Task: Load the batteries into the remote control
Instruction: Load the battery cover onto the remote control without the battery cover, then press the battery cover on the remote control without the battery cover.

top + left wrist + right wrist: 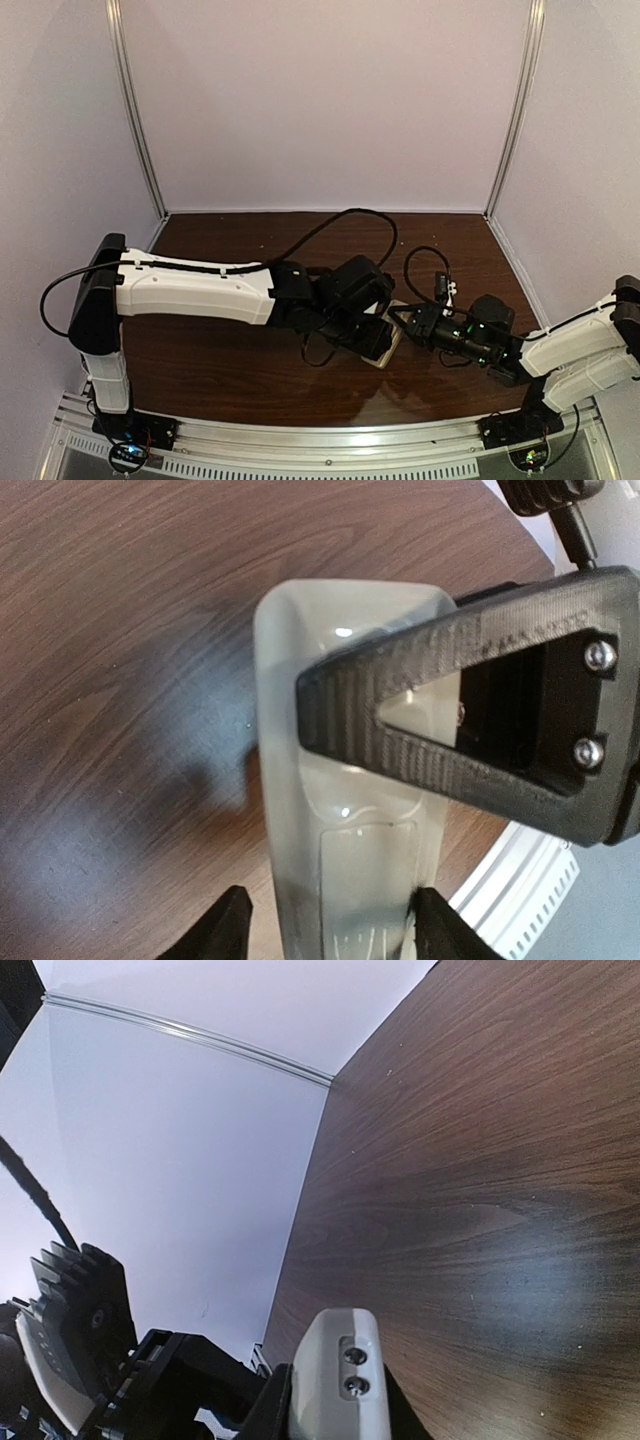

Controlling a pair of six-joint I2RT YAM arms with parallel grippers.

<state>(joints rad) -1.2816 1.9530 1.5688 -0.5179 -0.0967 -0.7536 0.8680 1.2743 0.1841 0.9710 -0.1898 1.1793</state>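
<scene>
We see soft, dim light from above. Pale glare lies on the table [100, 860], a shadow beside the remote [350, 870].

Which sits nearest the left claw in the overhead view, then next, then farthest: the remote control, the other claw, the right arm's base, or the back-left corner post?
From the left gripper:
1. remote control, between its fingers.
2. right gripper, just to its right, clamped on the remote.
3. right arm's base, near edge, right.
4. corner post, far back left.
</scene>
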